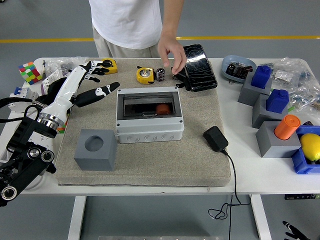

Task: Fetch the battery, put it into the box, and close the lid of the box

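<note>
A grey box [149, 116] sits on the beige mat [165, 160] with its dark see-through lid [148, 105] shut. An orange battery [161, 108] shows through the lid, inside the box. My left hand [95, 82] is white with black fingertips. It hangs open and empty above the mat's left edge, left of the box and clear of it. My right hand just shows at the bottom right corner of the view. A person stands at the far side; one hand [172, 51] hovers above the mat's far edge.
A grey block with a round hole [95, 149] stands left of the box. Two yellow tape measures [145, 75] and a small black cylinder [160, 74] lie behind it. A black adapter [215, 138] lies right. Grey stands with blue and orange parts [277, 120] fill the right side.
</note>
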Robot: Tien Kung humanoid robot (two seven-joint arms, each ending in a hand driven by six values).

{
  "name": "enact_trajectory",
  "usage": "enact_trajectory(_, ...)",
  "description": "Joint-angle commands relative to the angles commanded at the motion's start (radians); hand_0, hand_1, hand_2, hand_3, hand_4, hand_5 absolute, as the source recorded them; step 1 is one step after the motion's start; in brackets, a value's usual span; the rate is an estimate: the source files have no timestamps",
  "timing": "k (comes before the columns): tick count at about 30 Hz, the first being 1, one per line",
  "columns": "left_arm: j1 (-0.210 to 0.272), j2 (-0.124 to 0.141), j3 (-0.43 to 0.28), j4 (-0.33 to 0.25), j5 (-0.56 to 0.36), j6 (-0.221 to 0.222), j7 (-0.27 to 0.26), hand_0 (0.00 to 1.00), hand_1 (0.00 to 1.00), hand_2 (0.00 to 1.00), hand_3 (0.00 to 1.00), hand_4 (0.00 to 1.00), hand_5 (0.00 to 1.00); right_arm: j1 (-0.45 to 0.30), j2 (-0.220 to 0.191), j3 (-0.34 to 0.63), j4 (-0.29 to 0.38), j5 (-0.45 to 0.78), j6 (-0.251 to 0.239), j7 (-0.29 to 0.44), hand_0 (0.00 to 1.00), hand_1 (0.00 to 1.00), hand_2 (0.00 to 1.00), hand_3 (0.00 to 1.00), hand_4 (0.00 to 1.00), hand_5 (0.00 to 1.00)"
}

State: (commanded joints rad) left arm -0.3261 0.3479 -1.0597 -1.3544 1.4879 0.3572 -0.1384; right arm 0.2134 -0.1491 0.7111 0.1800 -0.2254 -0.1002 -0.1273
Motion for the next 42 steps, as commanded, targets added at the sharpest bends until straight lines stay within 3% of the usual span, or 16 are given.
enact_trajectory(6,0.046,-0.029,-0.132,0.02,-0.045,-0.007,-0.028,0.524,0.689,0.709,0.736,0.998,0.673,0.001,0.001,-0.002,0.0,0.002,0.0,0.002,0.644,0.692,0.661,0.558,0.927,0.462)
enact_trajectory(12,0.088,-0.048,-0.218,0.044,-0.101,-0.007,-0.054,0.532,0.687,0.705,0.734,0.998,0.664,0.001,-0.001,0.004,0.0,-0.004,0.0,-0.001,0.644,0.693,0.661,0.558,0.927,0.462)
enact_trajectory(26,0.111,-0.068,-0.285,0.051,-0.104,-0.013,-0.054,0.532,0.686,0.703,0.733,0.998,0.658,0.001,-0.004,0.016,0.0,-0.008,0.009,-0.001,0.644,0.691,0.661,0.558,0.927,0.462)
enact_trajectory(42,0.109,-0.072,-0.363,0.045,-0.088,-0.028,-0.045,0.533,0.683,0.703,0.729,0.998,0.623,0.021,-0.01,-0.012,0.0,0.015,0.007,-0.001,0.643,0.692,0.66,0.559,0.927,0.463)
